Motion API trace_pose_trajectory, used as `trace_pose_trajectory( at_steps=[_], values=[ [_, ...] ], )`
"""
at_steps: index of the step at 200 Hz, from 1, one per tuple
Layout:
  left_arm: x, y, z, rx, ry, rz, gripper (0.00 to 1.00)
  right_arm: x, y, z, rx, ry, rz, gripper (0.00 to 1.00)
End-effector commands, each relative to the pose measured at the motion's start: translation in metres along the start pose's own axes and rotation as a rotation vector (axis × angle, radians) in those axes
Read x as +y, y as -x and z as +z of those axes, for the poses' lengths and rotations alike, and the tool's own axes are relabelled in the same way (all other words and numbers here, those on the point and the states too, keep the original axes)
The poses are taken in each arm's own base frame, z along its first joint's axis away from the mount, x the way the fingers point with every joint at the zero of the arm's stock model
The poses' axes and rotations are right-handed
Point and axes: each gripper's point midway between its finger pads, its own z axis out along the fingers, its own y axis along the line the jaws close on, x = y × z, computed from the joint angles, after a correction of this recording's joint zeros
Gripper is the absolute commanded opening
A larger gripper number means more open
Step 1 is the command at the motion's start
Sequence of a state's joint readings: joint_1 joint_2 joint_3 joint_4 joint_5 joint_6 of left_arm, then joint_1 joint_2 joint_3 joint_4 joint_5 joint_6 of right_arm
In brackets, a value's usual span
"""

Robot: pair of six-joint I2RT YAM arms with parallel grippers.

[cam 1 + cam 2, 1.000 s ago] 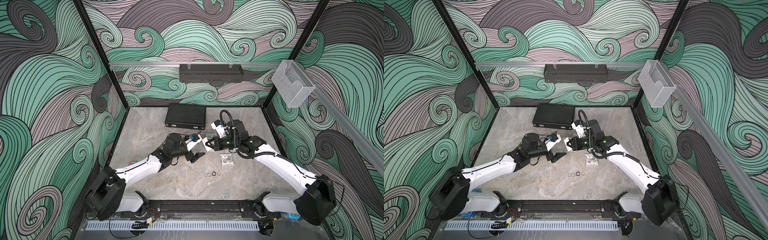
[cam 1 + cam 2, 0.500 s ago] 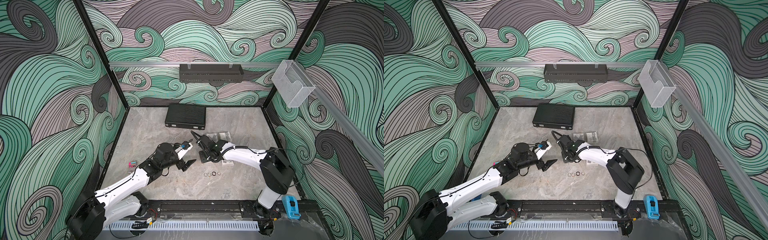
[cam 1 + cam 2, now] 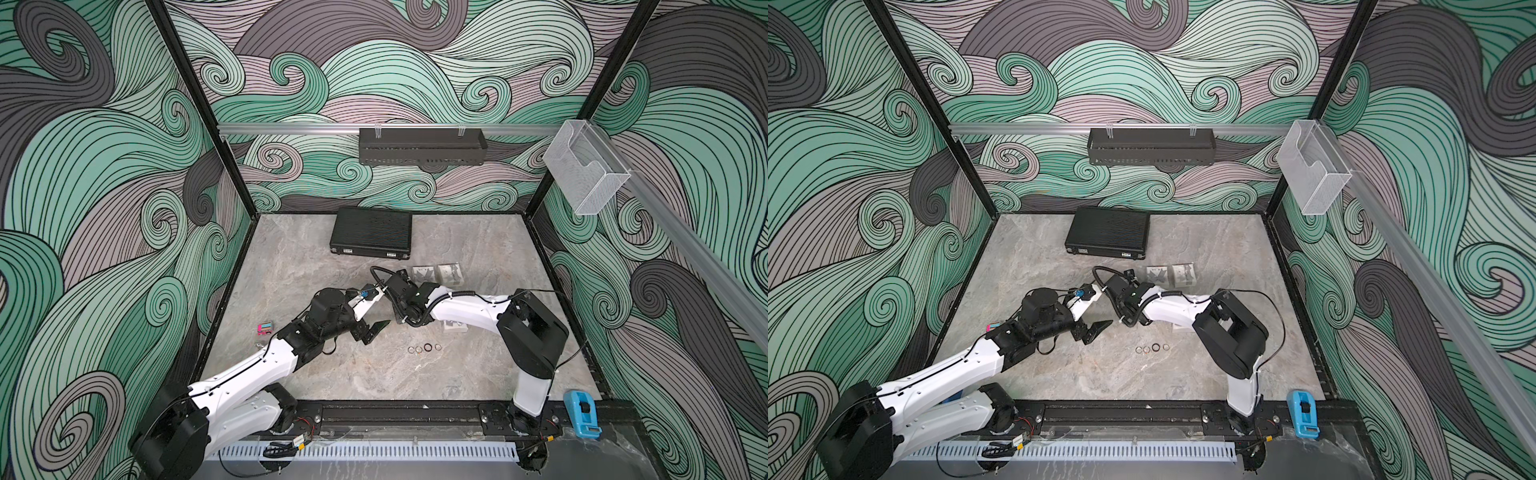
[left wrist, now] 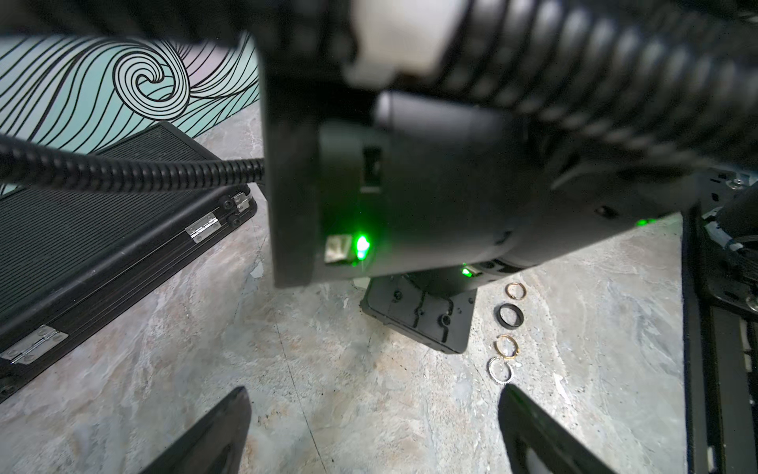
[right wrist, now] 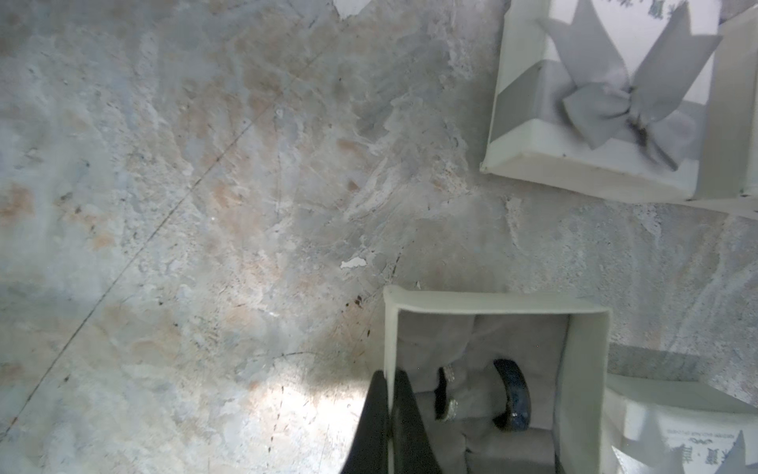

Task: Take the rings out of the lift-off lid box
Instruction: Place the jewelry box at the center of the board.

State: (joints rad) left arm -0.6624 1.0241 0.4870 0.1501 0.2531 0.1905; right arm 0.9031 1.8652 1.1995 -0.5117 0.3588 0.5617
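Presently, four rings are laid in a row on the surface, one of them black; the row is also shown in the left wrist view. A glittery silver ring and a black ring are seated upright in the grey cushion of the open box. The right end effector is clenched on that box's wall, which is pinched between its fingers. The left end effector is released, its fingers spread wide near the row, and nothing is gripped. A lid tied with a grey bow is set near the box. Small print is carried on a second white piece beside the box, but it is too blurred to be read.
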Motion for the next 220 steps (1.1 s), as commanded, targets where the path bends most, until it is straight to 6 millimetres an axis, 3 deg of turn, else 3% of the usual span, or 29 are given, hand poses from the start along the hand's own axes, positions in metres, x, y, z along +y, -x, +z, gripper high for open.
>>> trace_pose_trajectory(
  at_steps=[1,33,68,119,126,136,152,175,220],
  values=[
    [-0.001,0.002,0.002,-0.005,0.002,-0.001,0.95,0.000,0.005,0.002,-0.014,-0.020,0.027,0.00],
    [0.001,0.003,0.002,-0.008,0.008,0.003,0.95,0.001,0.005,0.003,-0.015,-0.019,0.025,0.01],
    [0.003,0.007,0.005,-0.014,0.017,-0.005,0.95,0.005,0.006,0.000,-0.017,0.009,0.018,0.18],
    [0.010,0.017,0.013,-0.002,0.028,-0.034,0.96,-0.005,0.018,-0.035,-0.078,0.076,0.028,0.32],
    [0.011,0.018,0.015,0.000,0.028,-0.035,0.96,-0.010,0.018,-0.042,-0.088,0.091,0.031,0.37],
    [0.013,0.021,0.018,-0.001,0.033,-0.037,0.97,-0.016,0.019,-0.054,-0.111,0.132,0.031,0.52],
    [0.026,0.022,0.030,0.010,0.086,-0.078,0.99,-0.028,0.020,-0.071,-0.165,0.204,0.048,0.76],
    [0.030,0.013,0.059,0.104,0.056,-0.134,0.99,-0.047,0.021,-0.084,-0.226,0.292,0.082,0.99],
    [0.034,-0.001,0.106,0.210,0.013,-0.187,0.99,-0.051,0.008,-0.084,-0.184,0.389,0.054,1.00]
  ],
)
